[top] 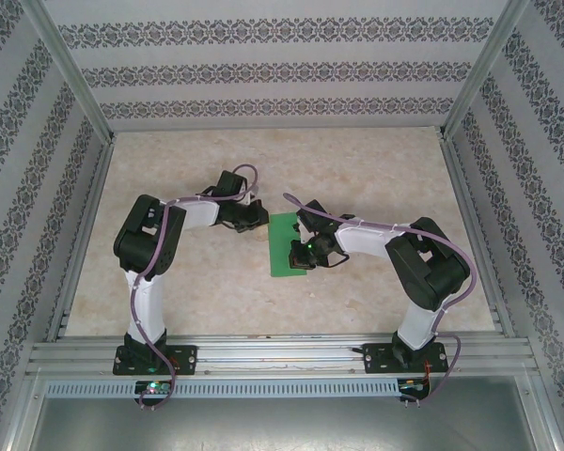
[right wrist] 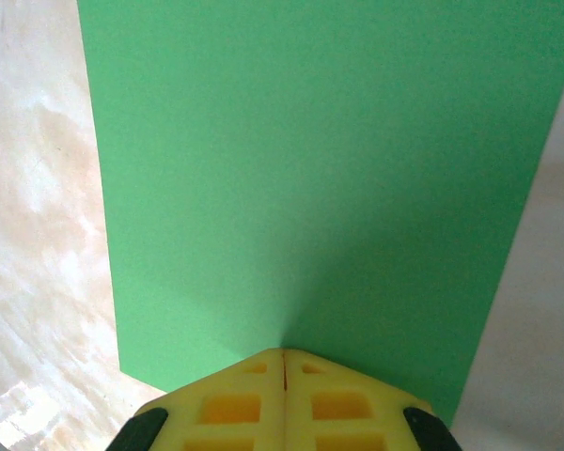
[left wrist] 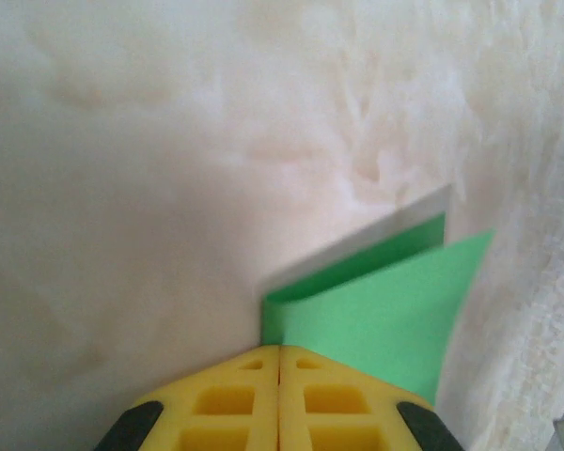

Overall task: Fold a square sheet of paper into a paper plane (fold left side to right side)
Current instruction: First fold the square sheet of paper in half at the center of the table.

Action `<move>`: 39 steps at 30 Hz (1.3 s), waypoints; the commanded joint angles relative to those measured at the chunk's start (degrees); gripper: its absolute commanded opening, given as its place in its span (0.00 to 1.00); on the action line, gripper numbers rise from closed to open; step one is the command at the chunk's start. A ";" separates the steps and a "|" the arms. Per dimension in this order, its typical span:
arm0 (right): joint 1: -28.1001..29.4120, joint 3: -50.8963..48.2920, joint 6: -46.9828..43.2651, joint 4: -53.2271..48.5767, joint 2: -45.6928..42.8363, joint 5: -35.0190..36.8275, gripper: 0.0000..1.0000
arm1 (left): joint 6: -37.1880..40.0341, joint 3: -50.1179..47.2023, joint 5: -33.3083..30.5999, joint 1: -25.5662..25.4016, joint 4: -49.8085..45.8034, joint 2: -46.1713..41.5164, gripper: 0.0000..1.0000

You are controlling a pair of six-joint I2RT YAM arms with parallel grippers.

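Near the middle of the overhead frame, the bright green square sheet of paper [top: 284,246] is lying on the pale marbled counter [top: 357,169], appearing as an upright strip taller than it is wide. The left end effector [top: 259,222] is sitting at the strip's upper left edge, and the right end effector [top: 307,252] is reaching over its right side, a little lower in the frame. From the left wrist camera, the left end effector [left wrist: 279,349] is showing at the bottom centre, its two yellow fingers pressed together with no gap. The sheet [left wrist: 385,319] is spreading from those tips toward the upper right, doubled over with a soft rounded fold and its top layer lifting off the counter [left wrist: 122,188]. Whether paper is pinched between the fingers is impossible to tell. From the right wrist camera, the right end effector [right wrist: 284,355] is likewise fully closed at the bottom centre, its tips meeting the flat sheet [right wrist: 301,188], which is covering most of the frame, with counter [right wrist: 28,235] showing along both sides.
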 commanded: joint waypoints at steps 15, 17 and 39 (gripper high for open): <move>-1.01 -4.12 0.15 -8.47 2.74 4.66 0.00 | 3.64 5.90 -7.47 2.96 -0.61 4.17 0.07; -1.06 -4.12 0.29 -8.20 2.67 4.48 0.00 | 3.89 6.34 -7.37 3.20 -0.80 4.11 0.07; -1.19 -3.94 1.25 -6.53 3.56 3.38 0.00 | 0.85 -0.64 0.44 -4.19 5.94 -1.48 0.07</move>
